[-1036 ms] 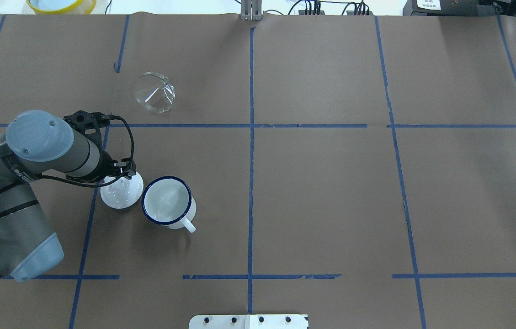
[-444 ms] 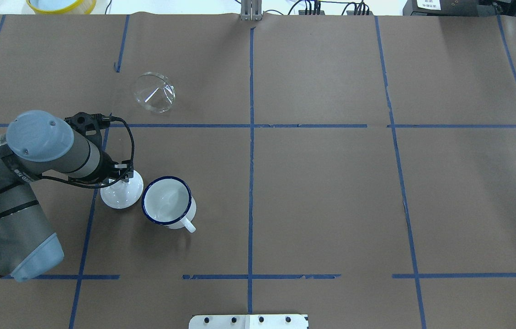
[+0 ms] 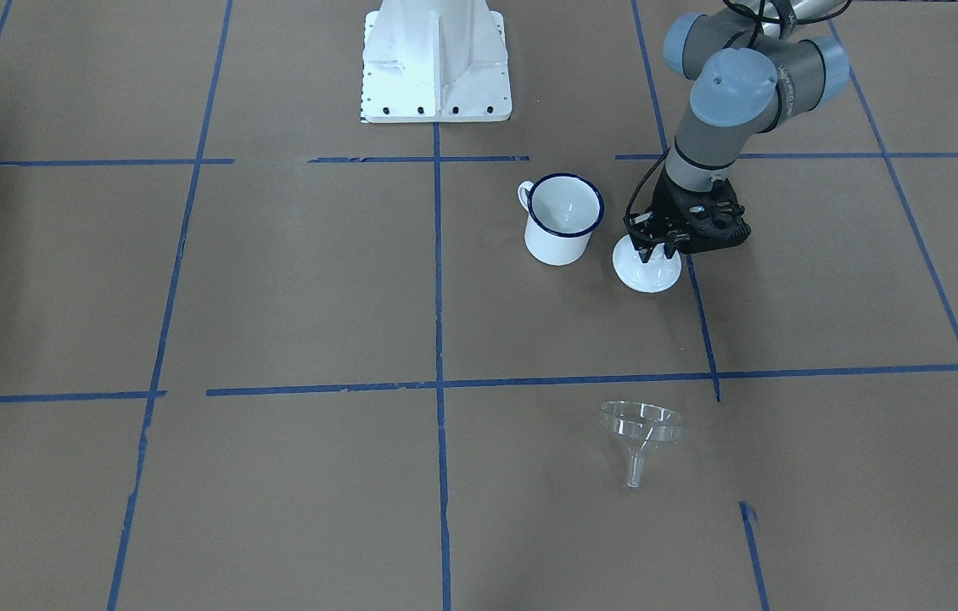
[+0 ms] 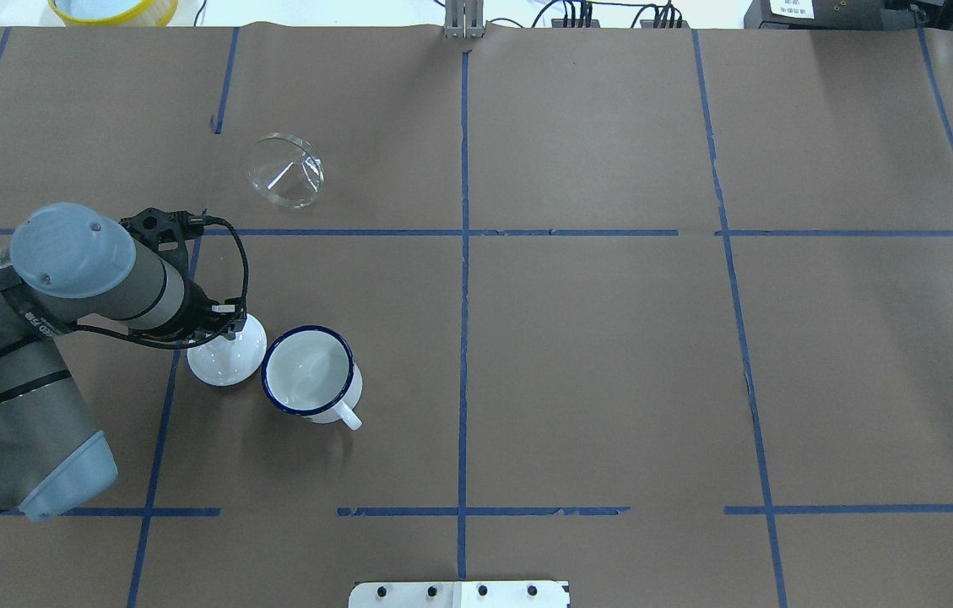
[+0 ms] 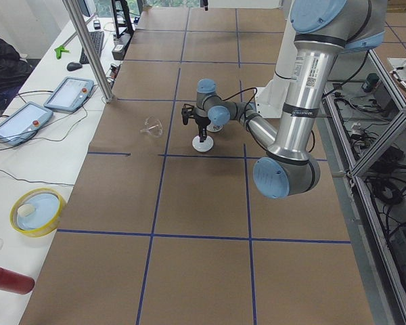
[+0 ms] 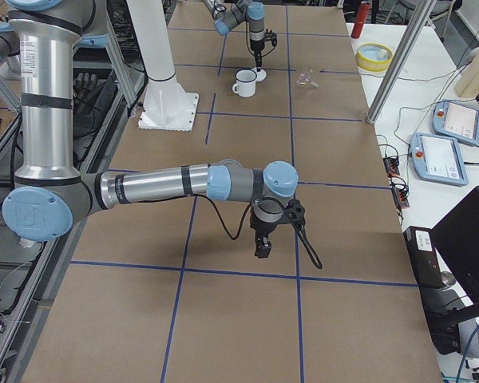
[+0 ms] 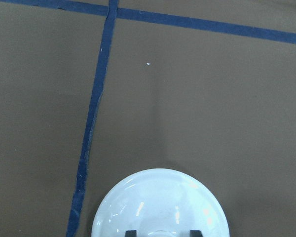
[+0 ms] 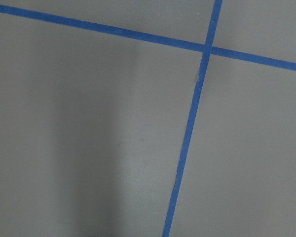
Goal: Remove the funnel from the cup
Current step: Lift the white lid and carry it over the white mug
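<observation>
Brown-papered desk (image 4: 611, 338) ruled into squares by blue tape lines (image 4: 463, 279), with the left arm (image 4: 88, 270) reaching over its near left part and the right arm (image 6: 160, 182) held low over a tape crossing, well apart from the objects. The cup (image 4: 309, 371) stands upright and empty, handle toward the robot, just beside a round white lid (image 4: 227, 363). The funnel (image 4: 284, 171) lies tipped on the desk, well apart from the cup, in the next square farther from the robot. The left fingers (image 7: 195, 233) are parted, one on either side of the lid's knob, clasping nothing; whether the right fingers (image 6: 263, 249) are parted or closed cannot be told.
</observation>
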